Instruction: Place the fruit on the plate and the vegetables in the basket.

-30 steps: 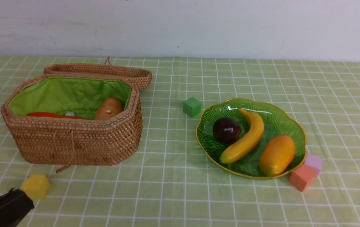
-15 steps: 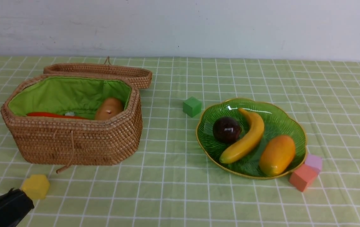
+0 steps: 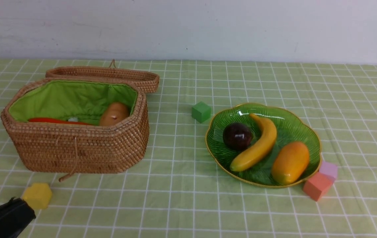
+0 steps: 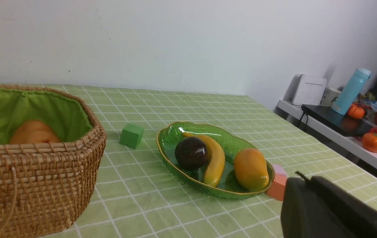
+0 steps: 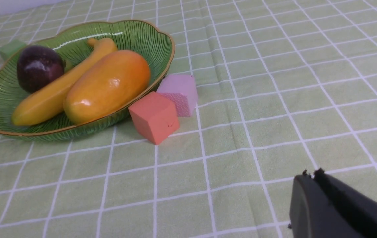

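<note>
Nearest the robot, the left gripper (image 3: 26,206) is raised over the table's near left corner, fingers pressed together and holding nothing. The right gripper (image 5: 307,178) is likewise closed and empty, out of the front view. Both appear parked clear of the work area, which suggests the sorting is complete.

A yellow block (image 3: 37,195) lies just beyond the left gripper. Further back, the basket (image 3: 76,148) stands with its lid (image 3: 109,74) folded open behind; the potato (image 3: 114,114) and long red pepper lie inside. The eggplant cannot be seen.

To the right, the plate (image 3: 294,127) carries the banana (image 3: 257,145), mango (image 3: 290,162) and mangosteen (image 3: 237,136).

The green checked tablecloth (image 3: 181,198) runs back to a plain white wall (image 3: 188,29).
</note>
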Tool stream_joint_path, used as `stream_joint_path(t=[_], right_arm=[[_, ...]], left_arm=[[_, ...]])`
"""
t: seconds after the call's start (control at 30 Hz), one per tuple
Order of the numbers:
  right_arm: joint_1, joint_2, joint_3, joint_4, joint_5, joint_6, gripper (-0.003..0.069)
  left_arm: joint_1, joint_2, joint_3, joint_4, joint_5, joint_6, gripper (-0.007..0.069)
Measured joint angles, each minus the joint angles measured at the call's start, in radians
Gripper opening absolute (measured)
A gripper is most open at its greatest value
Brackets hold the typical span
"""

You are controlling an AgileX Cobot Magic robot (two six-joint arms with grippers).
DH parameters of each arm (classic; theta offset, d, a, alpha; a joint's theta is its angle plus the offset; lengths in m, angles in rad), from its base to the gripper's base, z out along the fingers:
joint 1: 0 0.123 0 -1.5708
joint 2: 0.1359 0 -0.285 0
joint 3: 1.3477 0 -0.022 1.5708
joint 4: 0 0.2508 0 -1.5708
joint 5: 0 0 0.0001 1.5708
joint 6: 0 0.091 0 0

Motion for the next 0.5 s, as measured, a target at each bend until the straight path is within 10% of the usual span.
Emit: stream_joint_path(t=[0.5], right_arm=[[0.0, 0.0, 0.0, 0.004, 0.001, 0.0, 0.0033]], left_arm=[[0.115, -0.016, 0.018, -0.048, -0.09, 0.095, -0.0013]])
